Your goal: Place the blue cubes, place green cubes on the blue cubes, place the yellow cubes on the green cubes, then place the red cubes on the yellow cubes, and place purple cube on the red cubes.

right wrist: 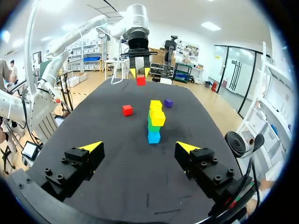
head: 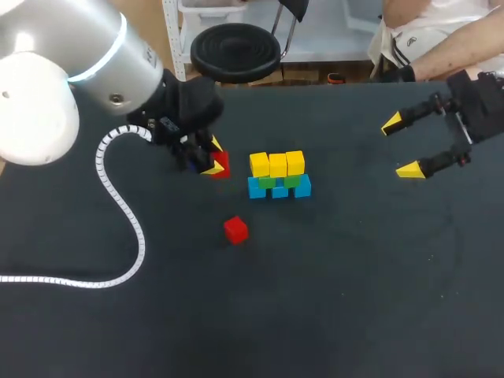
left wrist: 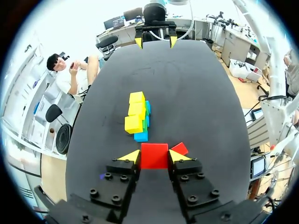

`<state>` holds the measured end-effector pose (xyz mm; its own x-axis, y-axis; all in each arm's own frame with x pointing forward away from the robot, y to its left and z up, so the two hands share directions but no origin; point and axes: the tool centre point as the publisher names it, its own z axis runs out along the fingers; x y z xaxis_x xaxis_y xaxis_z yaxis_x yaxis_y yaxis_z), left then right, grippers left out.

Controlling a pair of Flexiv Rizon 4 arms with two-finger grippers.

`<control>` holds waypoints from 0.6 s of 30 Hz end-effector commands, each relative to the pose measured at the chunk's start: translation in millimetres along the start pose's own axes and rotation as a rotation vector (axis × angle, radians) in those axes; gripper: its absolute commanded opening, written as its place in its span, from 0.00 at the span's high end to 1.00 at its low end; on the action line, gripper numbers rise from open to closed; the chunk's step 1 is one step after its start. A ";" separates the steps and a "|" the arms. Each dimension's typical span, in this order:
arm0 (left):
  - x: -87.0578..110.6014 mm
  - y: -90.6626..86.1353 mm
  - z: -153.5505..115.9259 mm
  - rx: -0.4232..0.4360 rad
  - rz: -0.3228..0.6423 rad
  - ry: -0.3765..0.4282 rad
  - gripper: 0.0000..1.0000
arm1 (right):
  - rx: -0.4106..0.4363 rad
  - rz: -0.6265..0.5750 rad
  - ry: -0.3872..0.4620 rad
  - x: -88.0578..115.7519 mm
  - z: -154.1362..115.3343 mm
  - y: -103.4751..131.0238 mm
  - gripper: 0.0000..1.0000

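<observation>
The left gripper (left wrist: 154,157) is clamped on a red cube (left wrist: 154,155), one yellow tip pressed to each side; whether that cube rests on the table (head: 354,299) or hangs just above it I cannot tell; ahead of it stands the wall: three blue cubes (head: 279,190) in a row, green cubes (head: 268,181) on them, three yellow cubes (head: 277,164) on top; a second red cube (head: 235,229) lies alone nearer the robot, apart from the wall; the right gripper (head: 409,146) hangs spread wide with nothing in it, well off to the right; only the right wrist view shows the whole purple cube (right wrist: 168,103), lying near the wall's far end; the head view shows hardly any of it
</observation>
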<state>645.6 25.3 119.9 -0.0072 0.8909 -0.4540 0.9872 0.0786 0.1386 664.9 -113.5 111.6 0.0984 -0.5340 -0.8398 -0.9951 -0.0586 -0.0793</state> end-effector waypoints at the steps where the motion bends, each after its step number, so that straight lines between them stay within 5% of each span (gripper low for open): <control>1: -1.5 -0.6 -6.0 -0.015 -0.003 0.011 1.00 | 0.001 -0.001 -0.001 0.3 0.2 0.1 0.00; 7: -11.4 -7.7 -27.5 -0.082 -0.023 0.036 1.00 | 0.001 -0.001 -0.001 0.3 0.2 0.1 0.00; 18: -36.8 -33.4 -38.5 -0.051 -0.031 0.046 1.00 | 0.001 -0.001 -0.001 0.3 0.2 0.1 0.00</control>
<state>614.1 10.2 162.1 -0.0489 0.9053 -0.4219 0.9779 0.1294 0.1644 664.9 -113.5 111.6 0.0983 -0.5340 -0.8397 -0.9951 -0.0586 -0.0793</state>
